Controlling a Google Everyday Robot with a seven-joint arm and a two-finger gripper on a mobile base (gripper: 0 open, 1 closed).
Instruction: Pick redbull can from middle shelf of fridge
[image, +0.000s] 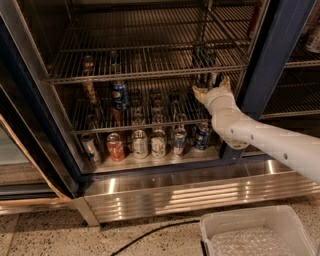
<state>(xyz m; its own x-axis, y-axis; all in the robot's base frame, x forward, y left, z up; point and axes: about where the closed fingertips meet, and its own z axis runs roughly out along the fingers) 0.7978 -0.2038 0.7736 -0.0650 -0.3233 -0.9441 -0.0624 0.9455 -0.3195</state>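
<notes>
One claw (212, 86) at the middle shelf (150, 125), one blue can (119, 95) there, six cans (158, 143) below, one white bin (250, 231).

No lettering can be read on any can. The stout blue can (119, 95) on the silver wire-grid middle shelf (102, 119) bears a round red, white and blue emblem. The red can (116, 147) below carries white script that cannot be made out. The white arm's gripper (211, 89) sits at that shelf's right end.
</notes>
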